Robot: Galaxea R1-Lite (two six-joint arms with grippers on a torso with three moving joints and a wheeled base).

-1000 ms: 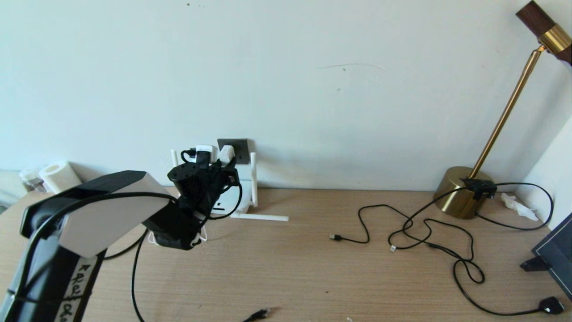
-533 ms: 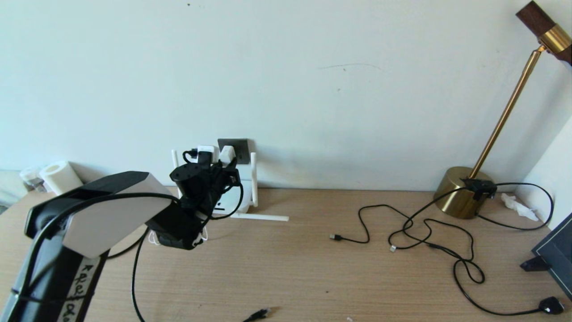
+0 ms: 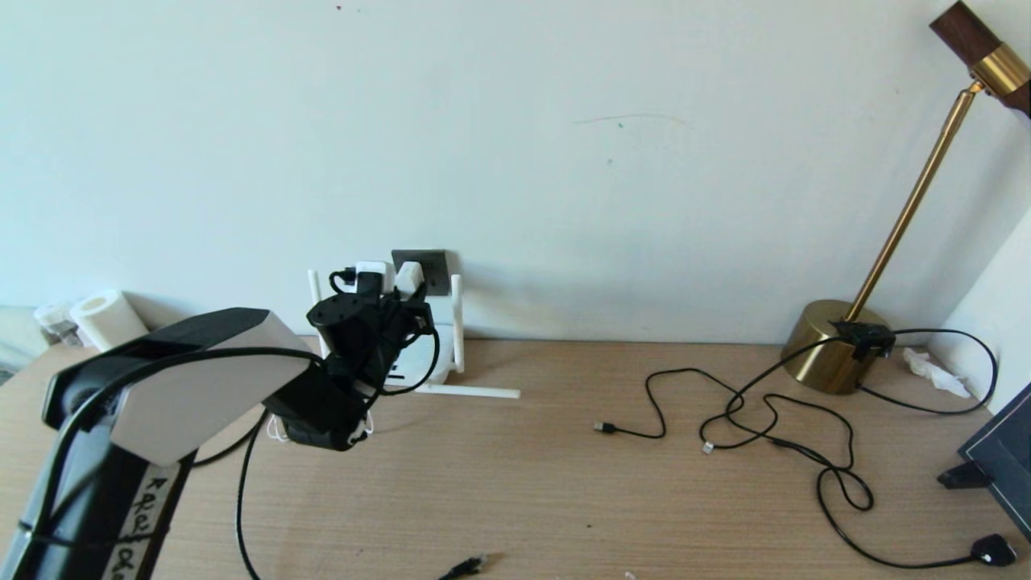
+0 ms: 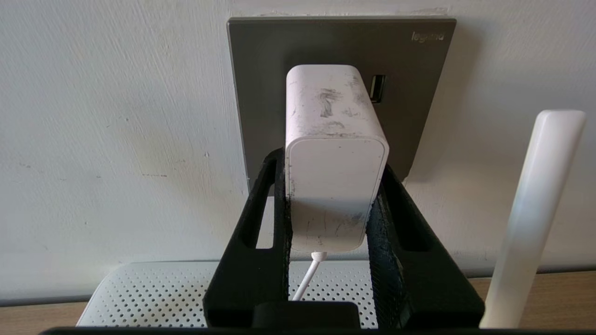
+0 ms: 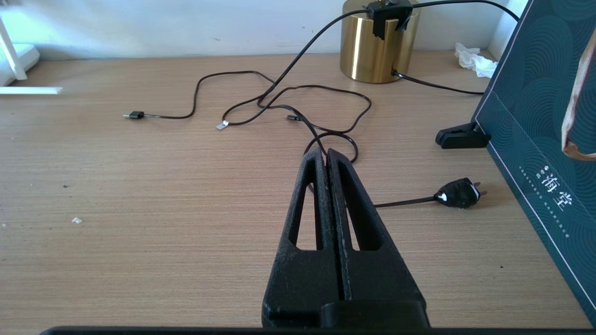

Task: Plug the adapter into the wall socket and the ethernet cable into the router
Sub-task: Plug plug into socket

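Observation:
The white adapter (image 4: 336, 186) sits against the dark grey wall socket (image 4: 260, 93), its thin white cord hanging below. My left gripper (image 4: 333, 165) is shut on the adapter's two sides. In the head view the adapter (image 3: 409, 275) meets the socket (image 3: 432, 270) just above the white router (image 3: 423, 366), which lies against the wall with its stick antennas. The ethernet cable's black plug tip (image 3: 467, 566) lies at the table's front edge. My right gripper (image 5: 324, 156) is shut and empty above the table on the right, apart from all of these.
Thin black USB cables (image 3: 725, 419) sprawl over the right half of the table. A brass lamp base (image 3: 830, 358), a crumpled tissue (image 3: 934, 372), a black mains plug (image 3: 992, 550) and a dark teal box (image 5: 535, 116) stand at the right. A paper roll (image 3: 105, 316) is far left.
My left arm has shifted very slightly; the adapter stays at the socket in the same grip. The right gripper stays out of the head view.

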